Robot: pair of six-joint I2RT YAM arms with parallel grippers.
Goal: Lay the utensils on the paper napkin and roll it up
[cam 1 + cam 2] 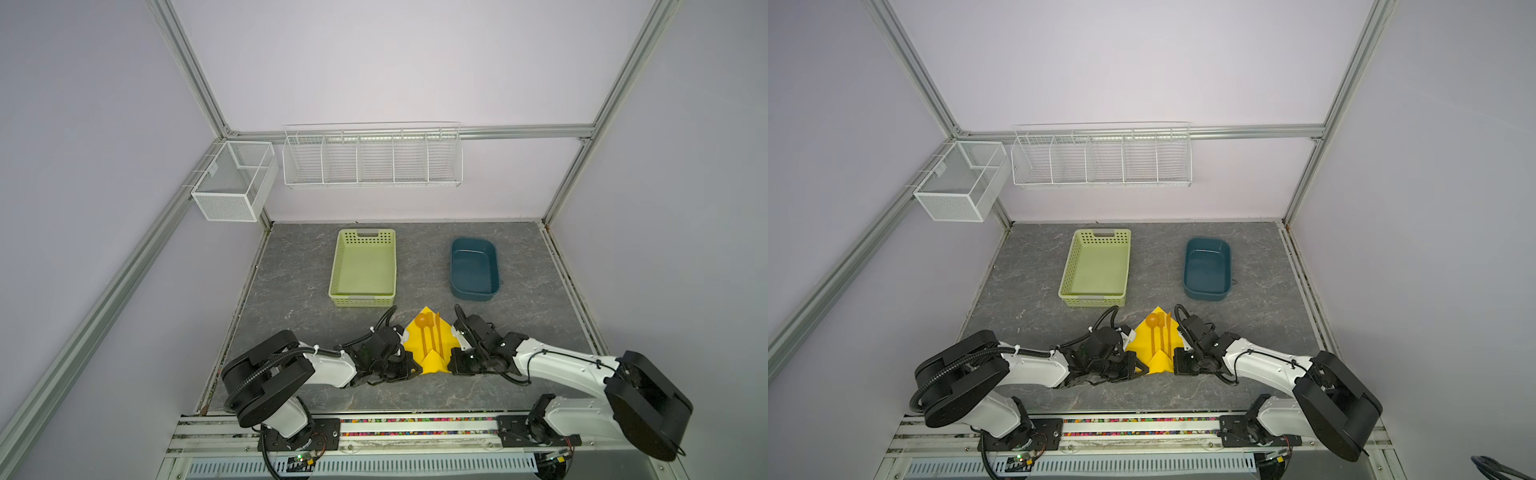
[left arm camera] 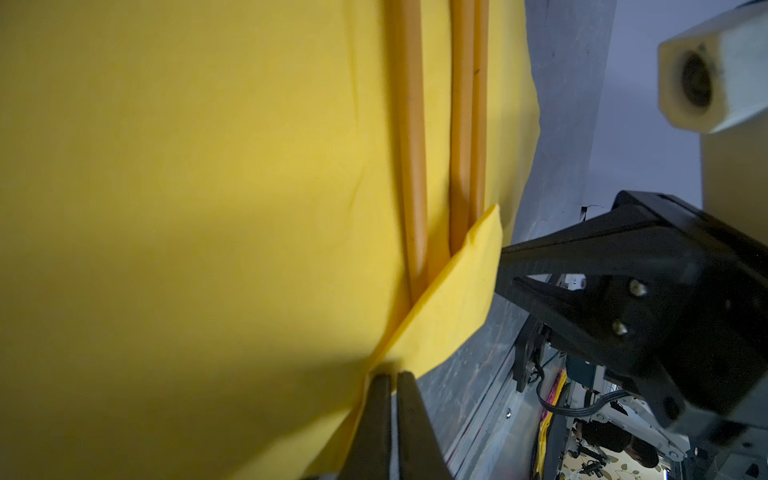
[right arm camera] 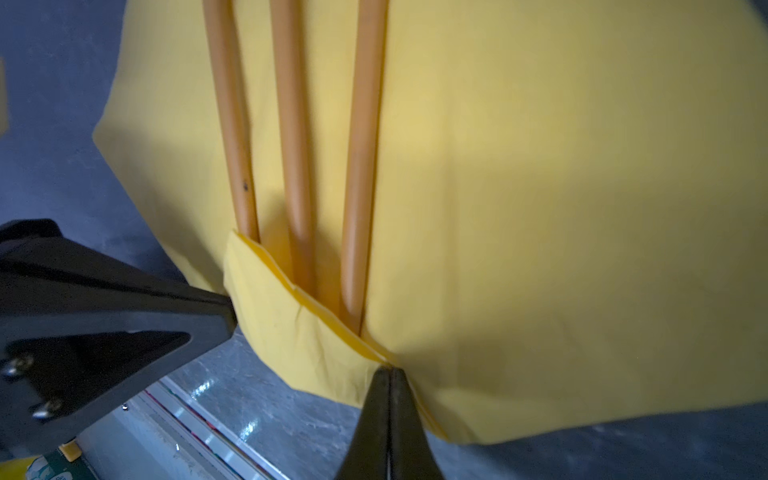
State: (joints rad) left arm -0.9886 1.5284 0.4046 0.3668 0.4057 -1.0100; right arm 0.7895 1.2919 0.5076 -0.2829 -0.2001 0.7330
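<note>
Top views — spoon bowl (image 1: 422, 319), wrist views — handles (image 3: 293, 145)

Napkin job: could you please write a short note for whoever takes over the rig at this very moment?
Left pincer: shut on the napkin, at the left end of its folded near edge.
Right pincer: shut on the napkin, at the right end of that edge.
Things: the napkin lies as a diamond between the arms. The utensils lie side by side on it, heads away from the robot.
Done: utensils placed. The near corner is folded up over the handle ends.
To do: roll the napkin around the utensils.
</note>
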